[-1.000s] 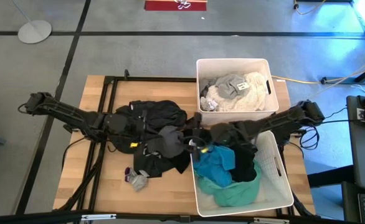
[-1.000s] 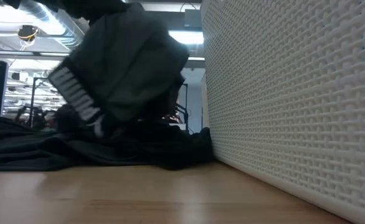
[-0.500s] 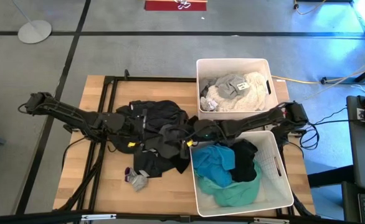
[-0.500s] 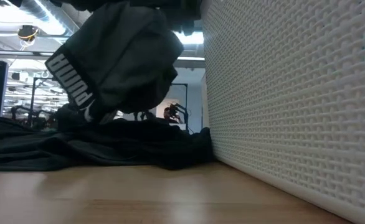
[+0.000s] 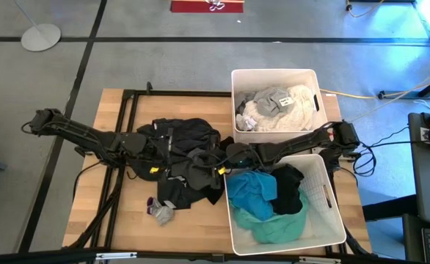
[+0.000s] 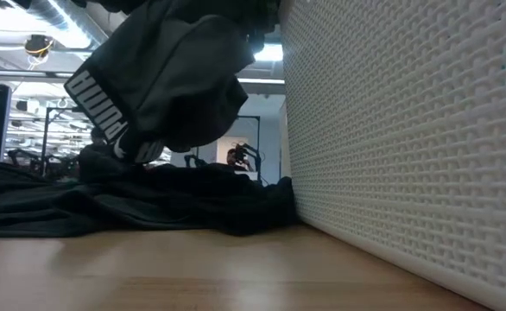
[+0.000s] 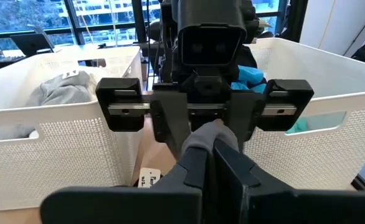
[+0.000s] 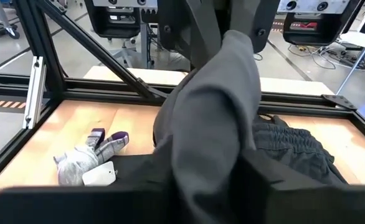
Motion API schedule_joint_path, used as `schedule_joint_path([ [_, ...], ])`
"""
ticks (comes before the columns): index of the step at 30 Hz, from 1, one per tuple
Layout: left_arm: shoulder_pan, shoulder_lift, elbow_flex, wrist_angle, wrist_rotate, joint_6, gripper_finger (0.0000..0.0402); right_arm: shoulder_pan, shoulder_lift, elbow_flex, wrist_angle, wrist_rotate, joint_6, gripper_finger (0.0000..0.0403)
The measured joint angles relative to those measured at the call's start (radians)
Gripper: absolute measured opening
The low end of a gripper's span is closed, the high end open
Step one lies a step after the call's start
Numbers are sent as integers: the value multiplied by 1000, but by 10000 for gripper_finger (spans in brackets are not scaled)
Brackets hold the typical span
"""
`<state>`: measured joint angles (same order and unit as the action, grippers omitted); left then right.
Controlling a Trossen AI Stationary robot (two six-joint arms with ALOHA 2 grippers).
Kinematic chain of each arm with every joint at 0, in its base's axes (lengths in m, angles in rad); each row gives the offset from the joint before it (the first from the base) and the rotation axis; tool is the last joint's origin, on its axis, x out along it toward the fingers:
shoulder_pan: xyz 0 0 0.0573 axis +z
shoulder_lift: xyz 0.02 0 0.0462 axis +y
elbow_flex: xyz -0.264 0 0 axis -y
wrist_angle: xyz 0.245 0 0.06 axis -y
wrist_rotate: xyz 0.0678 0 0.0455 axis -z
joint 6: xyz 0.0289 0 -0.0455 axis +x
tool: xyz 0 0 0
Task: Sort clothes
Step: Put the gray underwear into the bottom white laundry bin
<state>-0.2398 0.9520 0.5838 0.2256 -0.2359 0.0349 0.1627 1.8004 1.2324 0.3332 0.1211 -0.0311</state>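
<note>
A dark grey garment (image 5: 198, 163) with a white-lettered waistband (image 6: 98, 99) hangs above the table between my two grippers. My left gripper (image 7: 212, 146) comes from the table's left and is shut on it. My right gripper (image 7: 207, 124) faces it from the right, its fingers closing on the same bunch of cloth (image 8: 213, 112). Under the garment a heap of black clothes (image 5: 182, 133) lies on the wood. A grey and purple sock (image 5: 160, 211) lies near the front edge. My left gripper pinches a bunched fold of the garment (image 7: 215, 127) between its two fingers, coming about level from the table's left. The rest hangs below, clear of the wood. My right gripper has the same bunch (image 7: 198, 138) between its two fingers (image 7: 170, 124), coming about level from the right, just beyond the left fingertips. The cloth fills the gap between them and hangs slack below.
Two white bins stand at the right: the far one (image 5: 274, 71) holds light clothes, the near one (image 5: 334, 198) teal and black clothes. The near bin's woven wall (image 6: 408, 147) rises right beside the hanging garment. Bare wood (image 5: 119, 213) lies at the front left.
My right gripper has gone down and toward the table's left, from over the near bin's corner to the garment held by my left gripper. The hanging garment has swung and risen a little; its waistband sits higher than before.
</note>
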Motion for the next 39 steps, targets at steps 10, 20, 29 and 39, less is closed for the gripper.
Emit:
schedule_joint_path([
  [10,2,-7,0,16,11,21,58,2,-2,0,6,30,-27,43],
  [20,2,-138,0,-202,10,51,175,2,-107,-2,-6,53,-108,15],
  [29,2,-254,0,-486,-39,-47,179,1,-266,-2,-45,53,-189,30],
  [39,3,-227,-28,-518,-42,-118,178,32,-480,62,-319,89,-120,24],
])
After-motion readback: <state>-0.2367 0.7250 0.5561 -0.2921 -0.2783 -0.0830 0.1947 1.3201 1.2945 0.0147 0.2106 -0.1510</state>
